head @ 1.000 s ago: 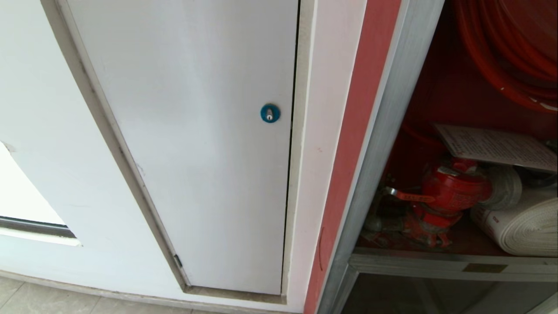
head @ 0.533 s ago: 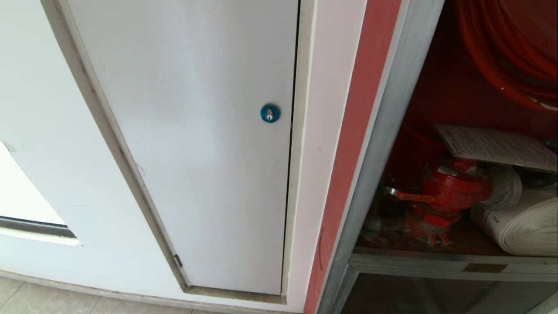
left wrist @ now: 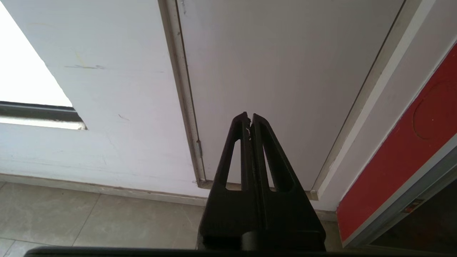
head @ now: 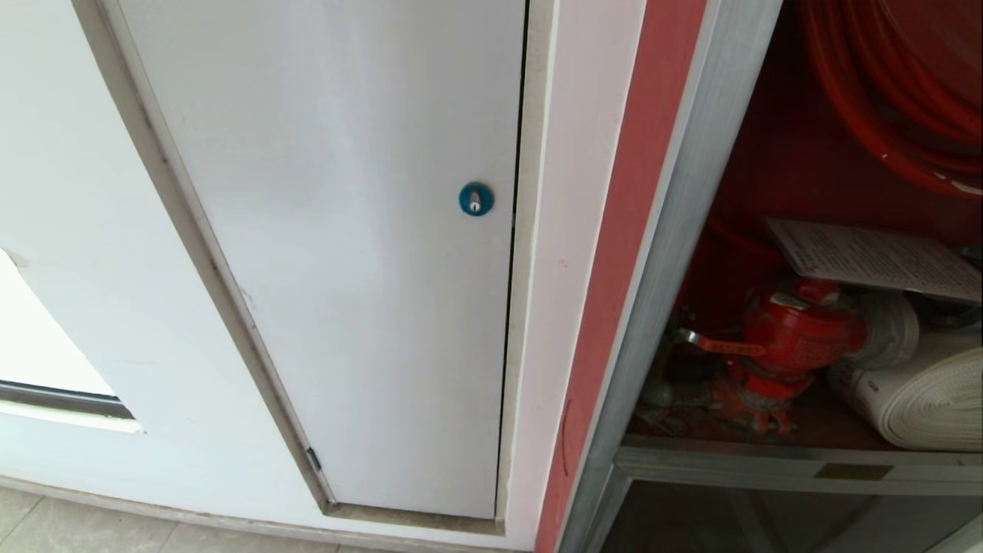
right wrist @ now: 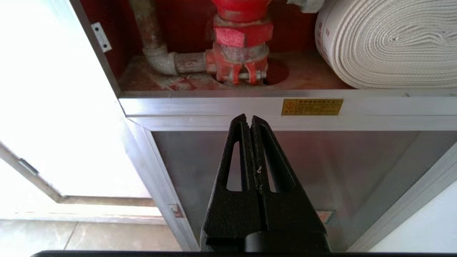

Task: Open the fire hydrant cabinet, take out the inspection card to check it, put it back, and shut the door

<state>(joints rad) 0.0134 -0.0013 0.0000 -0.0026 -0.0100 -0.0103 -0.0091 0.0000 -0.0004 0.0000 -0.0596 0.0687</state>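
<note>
The fire hydrant cabinet (head: 676, 230) stands open at the right of the head view, red inside. The white inspection card (head: 875, 257) lies flat on top of the red hydrant valve (head: 795, 330) and the white rolled hose (head: 921, 399). The red hose reel (head: 883, 84) hangs above them. The cabinet's door is out of view. My right gripper (right wrist: 249, 117) is shut and empty, pointing at the silver cross rail (right wrist: 214, 107) below the valve (right wrist: 241, 32). My left gripper (left wrist: 249, 116) is shut and empty, in front of the white panel door (left wrist: 285, 71). Neither gripper shows in the head view.
A plain white panel door (head: 345, 230) with a round blue lock (head: 475, 200) fills the wall left of the cabinet. Under the cross rail is a smaller dark glass panel (right wrist: 339, 167) with a reddish label (right wrist: 324, 216). Tiled floor (left wrist: 89, 217) runs along the wall's foot.
</note>
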